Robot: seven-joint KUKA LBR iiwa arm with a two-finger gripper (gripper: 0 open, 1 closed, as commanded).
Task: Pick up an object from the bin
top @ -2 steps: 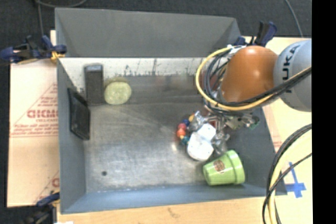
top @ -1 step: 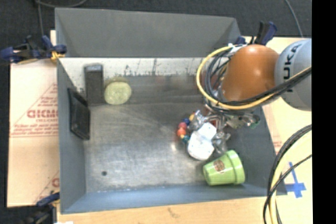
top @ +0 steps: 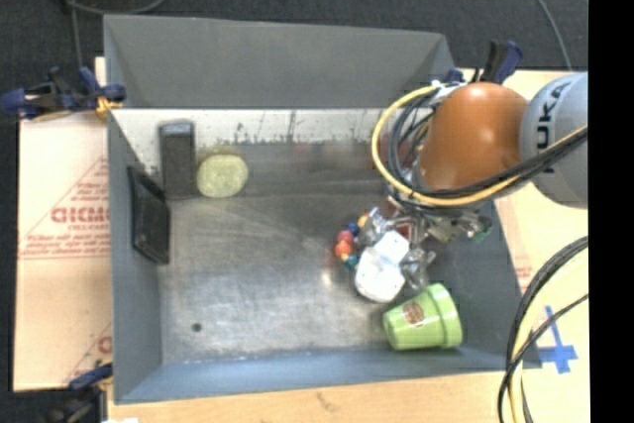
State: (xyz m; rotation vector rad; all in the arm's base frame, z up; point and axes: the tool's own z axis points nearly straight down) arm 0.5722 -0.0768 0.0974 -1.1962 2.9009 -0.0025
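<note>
grey bin (top: 248, 312) - nothing looks lifted yet; grasp and lift left. gripper (top: 404, 238) low at right side; jaws - cannot tell open or closed. green cup (top: 424, 319) on its side near front wall. white rounded thing (top: 379, 277) under gripper, on floor. small coloured toy (top: 346, 246) just beside it.

Black letters "UKA" can be read on the grey arm (top: 561, 128).

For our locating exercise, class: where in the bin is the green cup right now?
In the camera view the green cup lies on its side near the lower right corner of the bin, right beside the white object.
</note>
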